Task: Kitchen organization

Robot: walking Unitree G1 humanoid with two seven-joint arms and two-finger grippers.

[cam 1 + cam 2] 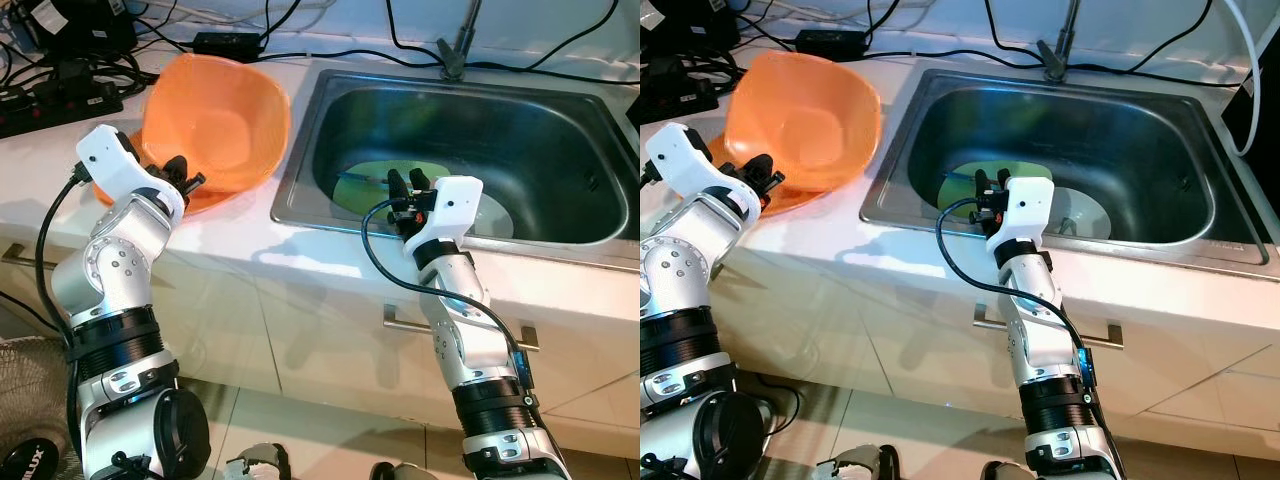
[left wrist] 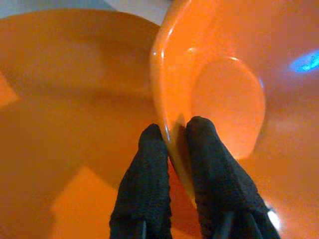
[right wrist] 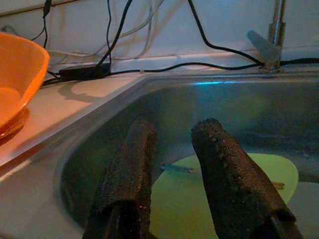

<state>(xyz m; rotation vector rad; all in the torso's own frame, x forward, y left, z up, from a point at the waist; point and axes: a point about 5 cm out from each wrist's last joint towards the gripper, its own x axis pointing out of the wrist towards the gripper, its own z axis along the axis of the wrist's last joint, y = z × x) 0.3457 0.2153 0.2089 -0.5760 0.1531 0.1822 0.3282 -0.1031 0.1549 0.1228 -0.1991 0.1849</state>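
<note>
An orange bowl stands tilted on the white counter, leaning over an orange plate. My left gripper is shut on the bowl's near rim; the left wrist view has one finger on each side of the rim. In the steel sink lies a green plate with a thin utensil on it, and a pale plate partly beside it. Over the sink's front edge, above the green plate, my right gripper hangs open and holds nothing.
A faucet rises behind the sink. Black cables, a power adapter and a power strip lie along the back of the counter. Cabinet fronts with a bar handle are below the counter edge.
</note>
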